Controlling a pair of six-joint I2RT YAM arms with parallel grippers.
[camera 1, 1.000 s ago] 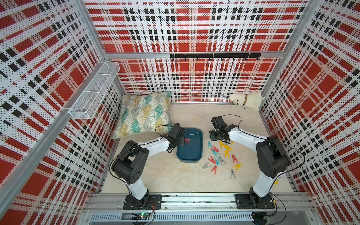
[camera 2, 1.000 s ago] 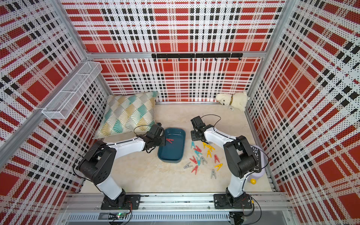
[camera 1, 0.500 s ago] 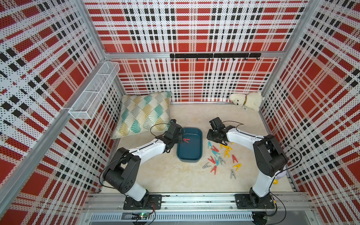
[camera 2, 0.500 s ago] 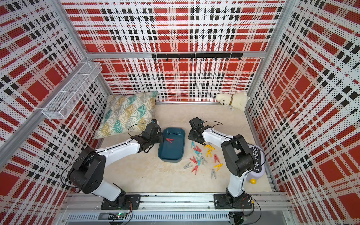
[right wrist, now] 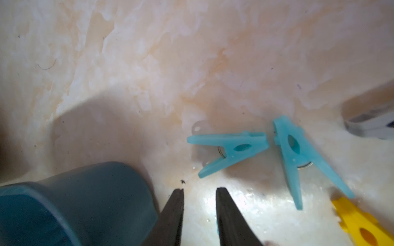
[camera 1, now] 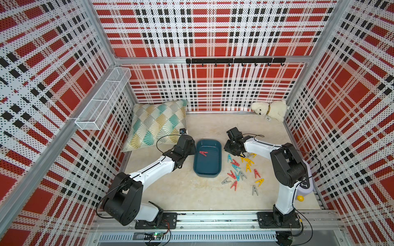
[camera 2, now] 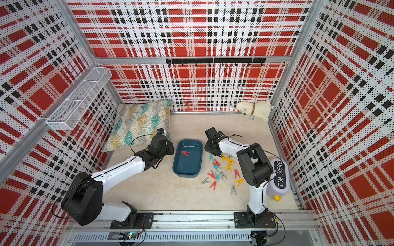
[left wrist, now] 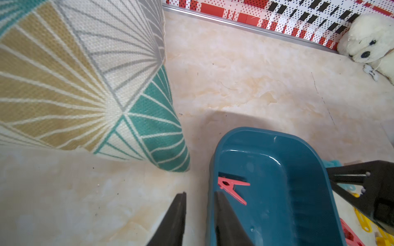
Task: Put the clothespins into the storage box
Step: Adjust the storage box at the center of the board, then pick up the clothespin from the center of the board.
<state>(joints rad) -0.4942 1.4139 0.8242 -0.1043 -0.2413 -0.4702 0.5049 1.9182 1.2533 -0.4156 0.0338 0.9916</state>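
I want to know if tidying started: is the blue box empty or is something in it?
Not empty. One red clothespin lies in the storage box; the other clothespins lie outside on the table.

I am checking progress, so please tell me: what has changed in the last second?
The left fingers opened, leaving the red clothespin in the box, and drew back slightly. The right fingers shifted slightly toward the box, near two blue clothespins. The box and the loose clothespins stayed put.
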